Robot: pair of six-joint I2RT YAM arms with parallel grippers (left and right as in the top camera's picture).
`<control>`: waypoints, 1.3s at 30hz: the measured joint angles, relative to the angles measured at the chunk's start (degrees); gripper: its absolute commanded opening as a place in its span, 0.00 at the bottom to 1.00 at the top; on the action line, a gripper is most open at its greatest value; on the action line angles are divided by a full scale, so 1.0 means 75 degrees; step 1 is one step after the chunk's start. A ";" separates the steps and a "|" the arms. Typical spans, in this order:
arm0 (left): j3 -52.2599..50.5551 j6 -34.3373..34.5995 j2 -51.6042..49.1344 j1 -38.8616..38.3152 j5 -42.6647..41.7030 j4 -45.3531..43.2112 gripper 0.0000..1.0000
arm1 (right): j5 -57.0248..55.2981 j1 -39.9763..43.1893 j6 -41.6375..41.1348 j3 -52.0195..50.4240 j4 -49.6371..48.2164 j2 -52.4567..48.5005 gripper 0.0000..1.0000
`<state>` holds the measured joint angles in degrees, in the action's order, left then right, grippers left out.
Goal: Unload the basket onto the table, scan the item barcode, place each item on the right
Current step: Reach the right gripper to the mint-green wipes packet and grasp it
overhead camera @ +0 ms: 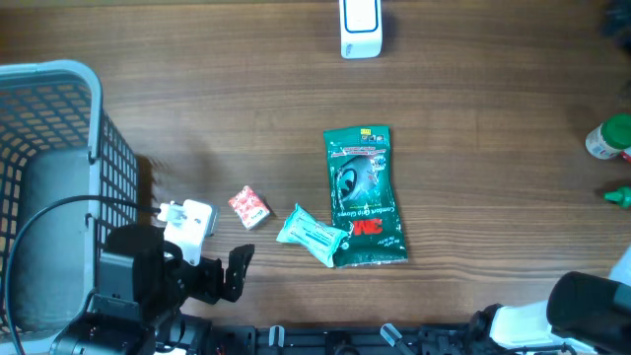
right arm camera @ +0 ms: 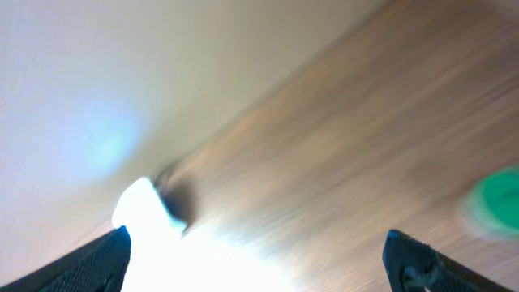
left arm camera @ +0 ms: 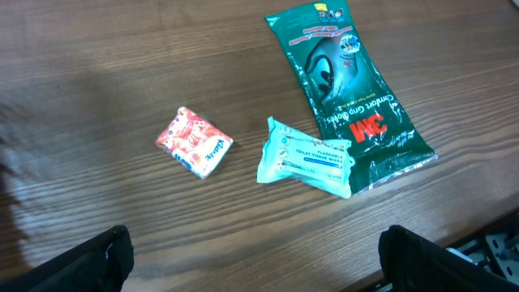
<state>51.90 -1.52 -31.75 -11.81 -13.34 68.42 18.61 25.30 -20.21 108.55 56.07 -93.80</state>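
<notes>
Basket [overhead camera: 49,71] and white scanner [overhead camera: 361,28] only show overhead, left wrist cam gets glove pack [left arm camera: 349,89], tissue pack [left arm camera: 306,156], red packet [left arm camera: 195,142] close-up, left tool [left arm camera: 255,264] wide, right tool [right arm camera: 258,259] wide too, view blurry

The glove pack [overhead camera: 364,195] is dark green, wipes pack [overhead camera: 312,235] teal, small packet [overhead camera: 249,207] red-and-white.

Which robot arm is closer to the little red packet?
Left. The left gripper sits just below and slightly left of the red packet, not touching it. The right arm is far away at the overhead picture's lower right edge.
</notes>
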 measured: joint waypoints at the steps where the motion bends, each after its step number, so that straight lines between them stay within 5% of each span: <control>1: 0.0000 0.0000 -0.0003 0.0000 0.0000 -0.0009 1.00 | 0.0399 -0.0525 0.0012 -0.0114 0.0694 -0.0067 1.00; 7: 0.0000 0.0000 0.0000 0.0000 0.0000 -0.0003 1.00 | 0.1719 -0.3928 0.2582 -0.1559 0.2136 -0.0198 1.00; 12: 0.0000 0.0000 -0.0003 0.0000 0.0003 -0.0026 1.00 | 0.1795 -0.6787 0.3480 -0.4776 -0.0618 -0.0323 1.00; 18: 0.0000 0.0000 0.0000 0.0000 0.0000 -0.0006 1.00 | 0.0927 -0.8693 0.3590 -0.6050 -0.2256 -0.0673 0.86; 20: 0.0000 0.0000 0.0000 0.0000 0.0000 -0.0006 1.00 | 0.0265 -0.9084 0.3561 -0.6059 -0.2471 -0.1037 0.75; 22: 0.0000 0.0000 0.0000 0.0000 0.0000 -0.0006 1.00 | -0.0306 -0.9250 0.3404 -0.6065 -0.2702 -0.1413 0.30; 25: 0.0000 0.0000 0.0000 0.0000 0.0000 -0.0006 1.00 | -0.0347 -0.9253 0.3281 -0.6062 -0.2795 -0.1580 0.04; 33: 0.0000 0.0000 0.0000 0.0000 0.0000 -0.0009 1.00 | 0.0367 -0.9055 0.3069 -0.5027 -0.0816 -0.1696 0.04; 34: 0.0000 0.0000 0.0000 0.0000 0.0000 -0.0006 1.00 | 0.0093 -0.8958 0.2827 -0.4765 -0.0685 -0.1696 0.11; 35: 0.0000 0.0000 0.0000 0.0000 0.0000 -0.0006 1.00 | -0.0277 -0.8839 0.2506 -0.4520 -0.0574 -0.1696 0.47; 37: 0.0000 0.0000 0.0000 0.0000 0.0000 -0.0006 1.00 | -0.0627 -0.8527 0.2046 -0.4284 -0.0501 -0.1693 0.63; 39: 0.0000 0.0000 0.0000 0.0000 0.0000 -0.0006 1.00 | -0.0038 -0.8338 0.2282 -0.4284 -0.0388 -0.1696 0.68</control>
<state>51.90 -1.52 -31.75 -11.81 -13.34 68.38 18.33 -37.23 -3.09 76.42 53.17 -106.52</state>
